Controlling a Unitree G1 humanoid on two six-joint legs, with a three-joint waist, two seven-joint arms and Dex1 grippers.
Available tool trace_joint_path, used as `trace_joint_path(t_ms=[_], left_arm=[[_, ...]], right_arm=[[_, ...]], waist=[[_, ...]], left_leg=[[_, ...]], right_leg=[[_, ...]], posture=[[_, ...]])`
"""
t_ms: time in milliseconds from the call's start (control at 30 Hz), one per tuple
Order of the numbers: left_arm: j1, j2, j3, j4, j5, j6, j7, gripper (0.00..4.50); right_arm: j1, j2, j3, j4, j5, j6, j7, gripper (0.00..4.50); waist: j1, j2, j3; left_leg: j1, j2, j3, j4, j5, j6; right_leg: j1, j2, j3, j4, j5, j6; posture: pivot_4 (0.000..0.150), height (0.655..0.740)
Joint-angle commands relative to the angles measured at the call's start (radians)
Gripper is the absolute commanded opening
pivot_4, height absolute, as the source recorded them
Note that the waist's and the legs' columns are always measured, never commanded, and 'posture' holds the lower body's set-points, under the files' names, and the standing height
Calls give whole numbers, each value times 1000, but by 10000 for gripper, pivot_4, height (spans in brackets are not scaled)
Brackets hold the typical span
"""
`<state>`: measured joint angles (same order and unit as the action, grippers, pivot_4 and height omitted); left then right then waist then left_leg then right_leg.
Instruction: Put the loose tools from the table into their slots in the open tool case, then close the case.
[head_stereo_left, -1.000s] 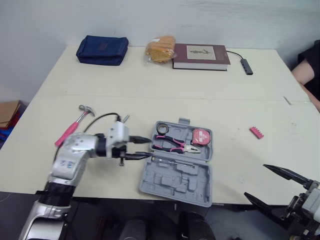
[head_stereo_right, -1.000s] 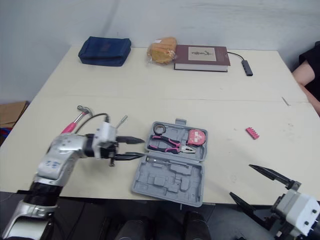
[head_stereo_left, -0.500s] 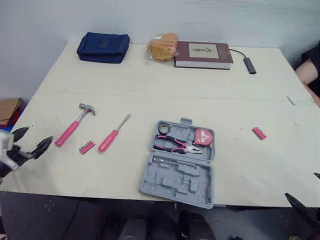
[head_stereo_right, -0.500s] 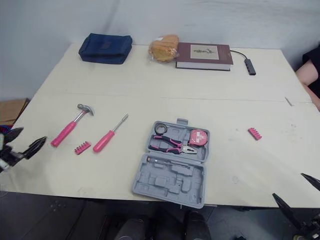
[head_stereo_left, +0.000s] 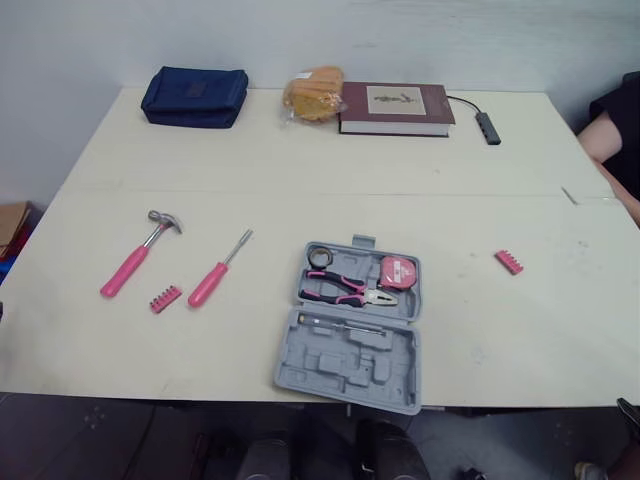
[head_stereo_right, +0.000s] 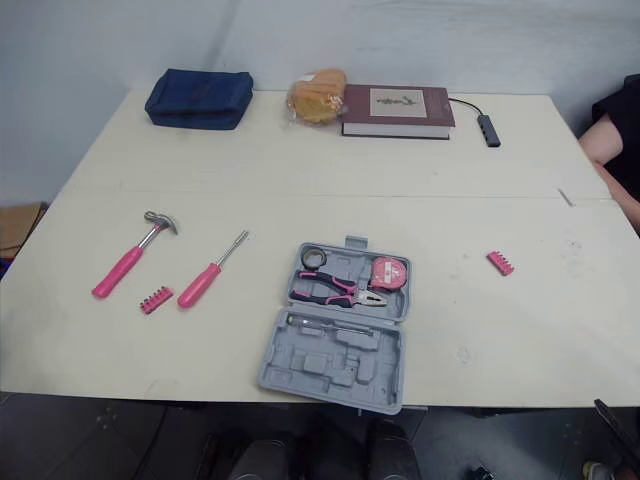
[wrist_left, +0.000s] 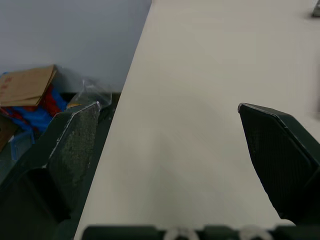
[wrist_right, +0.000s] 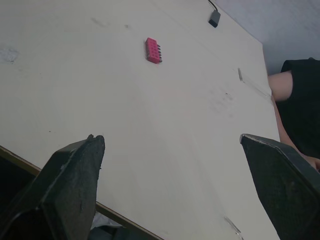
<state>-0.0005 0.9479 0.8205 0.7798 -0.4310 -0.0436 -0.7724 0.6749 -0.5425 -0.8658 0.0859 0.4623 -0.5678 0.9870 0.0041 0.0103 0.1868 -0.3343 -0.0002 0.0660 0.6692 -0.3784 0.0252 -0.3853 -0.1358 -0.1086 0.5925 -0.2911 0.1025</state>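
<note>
Both my jaws gape wide, empty: left jaws over the tabletop (wrist_left: 200, 100) edge, right jaws facing a pink bit strip (wrist_right: 152, 50). Head views add the open tool case (head_stereo_left: 350, 335) near me, with hammer (head_stereo_left: 135, 255), screwdriver (head_stereo_left: 218, 270) and second bit strip (head_stereo_left: 165, 298) left of it.
</note>
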Motion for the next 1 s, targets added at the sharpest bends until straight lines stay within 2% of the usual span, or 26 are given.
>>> trace_joint_path(t_ms=[33,167,233,400,467,567,667,767,1000], left_arm=[[-15,-4,-17,-76,-22,16,-14,44675],[-16,-50,-82,-247,-29,87,-17,44675],[-63,-65,-140,-329,-30,153,4,44675],[-166,-56,-252,-410,-24,349,41,44675],[-246,-45,-303,-391,-20,454,56,44675],[-338,-13,-406,-340,58,557,89,44675],[-425,-1,-485,-268,86,624,53,44675],[-546,-7,-604,-136,170,617,18,44675],[-680,-33,-725,57,280,578,-19,44675]], right_arm=[[-1,-8,29,-70,41,22,-3,45000],[-17,-8,145,-223,68,68,21,45000],[-57,-16,214,-334,78,111,-6,45000],[-118,-37,300,-500,98,212,-45,45000],[-148,-53,341,-570,122,252,-52,45000],[-165,-75,405,-649,140,298,-31,45000],[-183,-75,455,-695,132,320,-36,45000],[-235,-76,515,-726,128,338,-39,45000],[-311,-79,559,-720,106,340,-38,45000]], waist=[[-4,-1,0],[-10,-1,0],[-8,-2,-1],[-1,-4,-1],[3,-4,-1],[8,-7,0],[8,-8,-1],[11,-10,-1],[19,-14,-2]], left_leg=[[0,0,1,-1,1,-1],[-1,0,4,-3,1,-1],[-1,0,5,-3,2,-1],[-1,-1,5,-1,5,-3],[-1,-1,5,-1,6,-2],[-1,-1,5,-1,10,3],[-1,-2,6,-1,10,3],[-2,-2,7,-1,11,4],[-2,-4,10,2,12,6]], right_leg=[[-1,0,0,0,0,0],[-5,0,1,3,0,-1],[-5,1,1,4,0,0],[-6,1,2,10,0,0],[-7,2,2,13,0,0],[-7,2,2,15,0,0],[-7,4,2,15,0,0],[-8,5,-2,14,0,0],[-8,5,-4,17,1,1]], posture=[[1500,7400],[1500,7400],[1500,7400],[1500,7400],[1500,7400],[1500,7400],[1500,7400],[1500,7400],[1500,7400]])
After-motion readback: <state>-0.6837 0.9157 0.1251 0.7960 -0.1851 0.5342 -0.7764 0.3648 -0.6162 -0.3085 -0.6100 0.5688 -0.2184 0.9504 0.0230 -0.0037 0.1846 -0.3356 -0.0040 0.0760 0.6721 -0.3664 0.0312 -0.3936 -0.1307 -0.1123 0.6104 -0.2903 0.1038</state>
